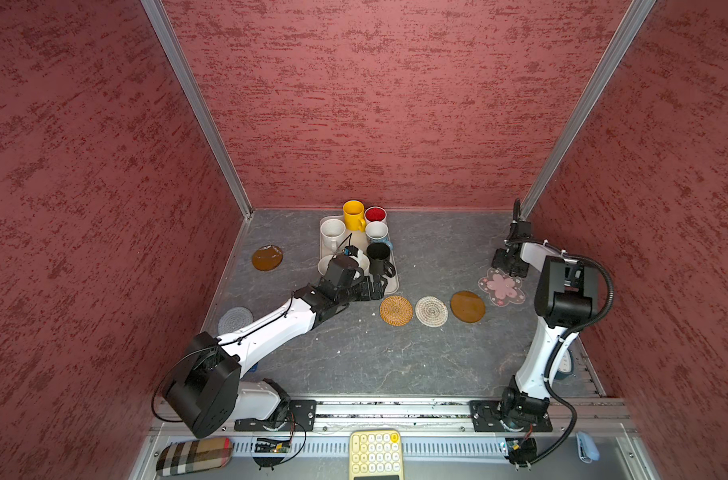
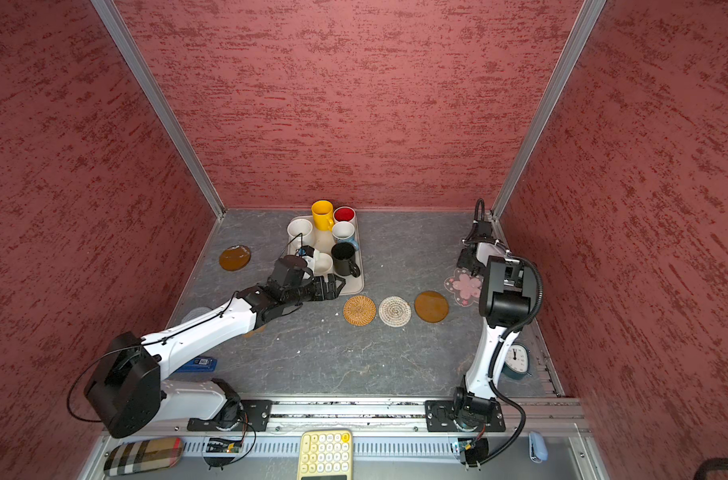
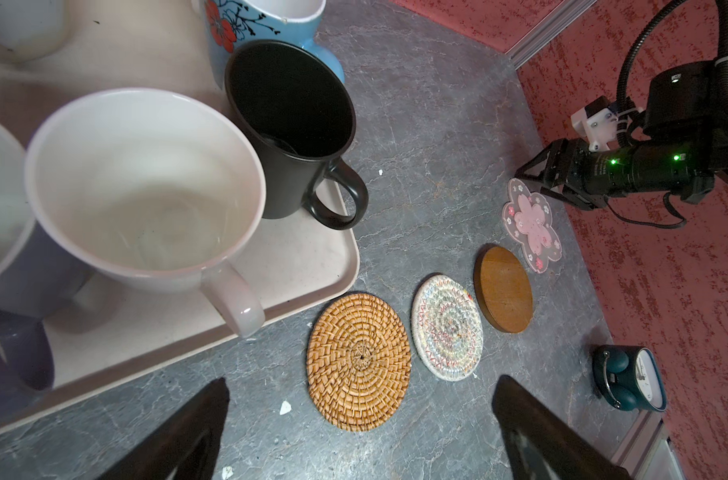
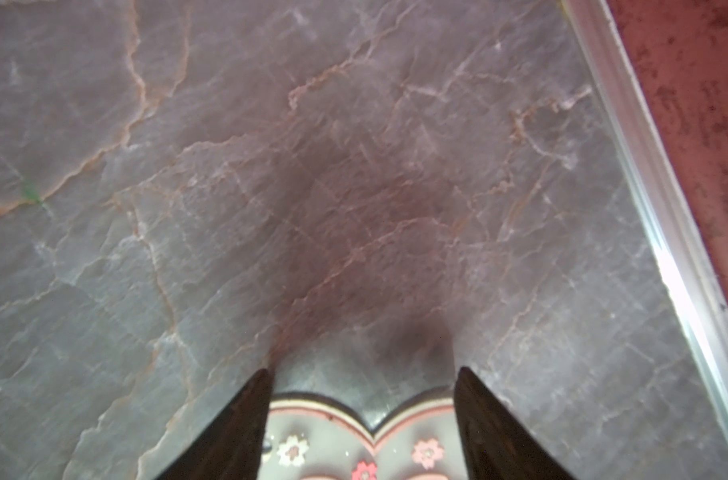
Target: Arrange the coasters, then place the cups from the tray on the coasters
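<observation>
left pincer [image 3: 362, 384]: wide, empty; tray [image 3: 304, 266] with cups [image 3: 146, 178] just beside it, presumably staged for pickup | right pincer [image 4: 364, 372]: jaws apart astride pink flower coaster [image 4: 320, 436], flat on counter [image 4: 354, 166] beneath, extending the coaster row [image 1: 431, 311]

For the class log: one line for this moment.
left pincer open by tray | right pincer open at flower coaster | mugs on tray

Handled ceramic mugs [image 1: 333, 232] stand on the cream plastic tray [image 1: 390, 286] at the back of the grey table [image 1: 354, 357]. Before it, a row runs rightward: tan rattan coaster [image 1: 396, 310], whitish woven coaster [image 1: 431, 311], amber-brown disc coaster [image 1: 467, 306], pink flower-shaped coaster [image 1: 501, 287].
</observation>
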Controlling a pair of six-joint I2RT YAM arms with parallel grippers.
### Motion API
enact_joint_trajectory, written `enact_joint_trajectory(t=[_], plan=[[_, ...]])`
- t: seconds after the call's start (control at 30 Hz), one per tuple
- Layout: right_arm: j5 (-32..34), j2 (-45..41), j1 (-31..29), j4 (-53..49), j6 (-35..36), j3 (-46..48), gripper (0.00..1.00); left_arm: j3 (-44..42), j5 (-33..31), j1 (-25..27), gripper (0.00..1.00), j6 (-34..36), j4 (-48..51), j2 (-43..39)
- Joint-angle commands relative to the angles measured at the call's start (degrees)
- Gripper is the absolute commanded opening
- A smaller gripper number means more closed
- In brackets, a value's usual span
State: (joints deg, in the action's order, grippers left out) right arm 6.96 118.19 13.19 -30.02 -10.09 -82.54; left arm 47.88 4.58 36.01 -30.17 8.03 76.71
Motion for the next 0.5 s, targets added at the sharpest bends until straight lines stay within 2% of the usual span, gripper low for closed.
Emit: enact_joint_trajectory(t=[0.0,0.3,0.47], plan=[[-0.4,-3.5,-0.4,0.0,0.9,-0.1,0.77,-0.4,-0.8,0.1,0.99,0.1,-0.5,-0.9],[-2.4,-3.4,-3.3,4.0,3.6,4.0,0.76,-0.2,-0.9,0.3,1.00,0.3,-0.4,0.0],[-2.5,-1.8,-4.9,4.0,5.1,4.2,0.80,-0.4,-0.8,0.2,1.00,0.6,-0.3,-0.1]])
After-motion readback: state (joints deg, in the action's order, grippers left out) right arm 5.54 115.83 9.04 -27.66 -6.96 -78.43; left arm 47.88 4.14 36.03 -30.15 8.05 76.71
